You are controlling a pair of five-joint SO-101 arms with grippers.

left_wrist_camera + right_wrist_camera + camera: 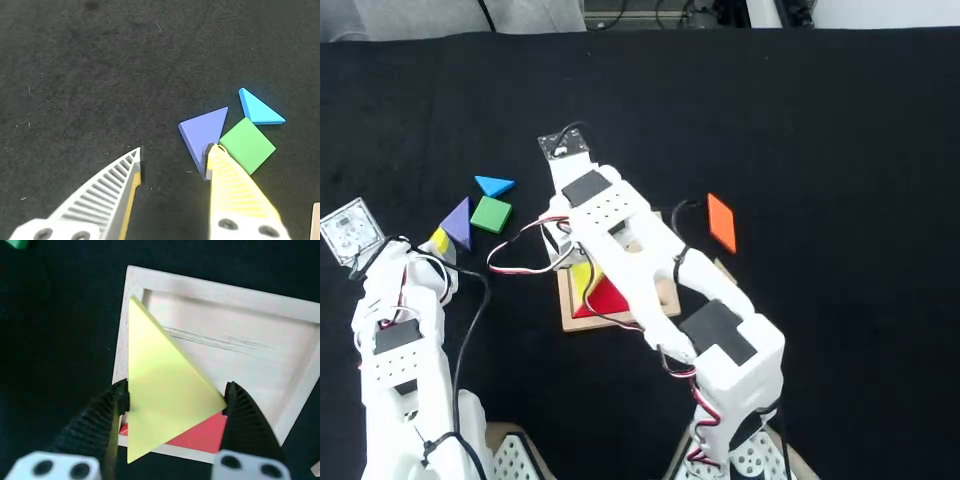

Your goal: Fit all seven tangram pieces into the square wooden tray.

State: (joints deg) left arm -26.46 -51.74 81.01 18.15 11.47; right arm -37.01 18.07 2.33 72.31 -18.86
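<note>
Standing beside the surface (820, 120), I am watching the right tool (172, 405) gripping the big yellow triangle (160, 390) by two of its edges, one finger on each side. It is holding this piece over the wooden tray (220, 300), which is lying near the middle of the surface, toward the near edge where the arms are mounted.

The long edge of the triangle is running along one side rim of the tray, and it seems to be sitting over that rim and not inside it, while the point opposite is aiming at the bare wood. A red triangle (200, 437) is already lying in a corner of the tray, partly under the yellow one. So I am judging that the piece is needing a small shift inward before lowering; most of the recess is offering free room.

The left tool (175, 149) is hanging open toward the left edge, one fingertip touching or just above the purple triangle (202, 135). The green square (247, 145) and blue triangle (257, 112) are lying just beyond it. An orange piece (721, 222) is waiting alone on the surface to the right of the tray.
</note>
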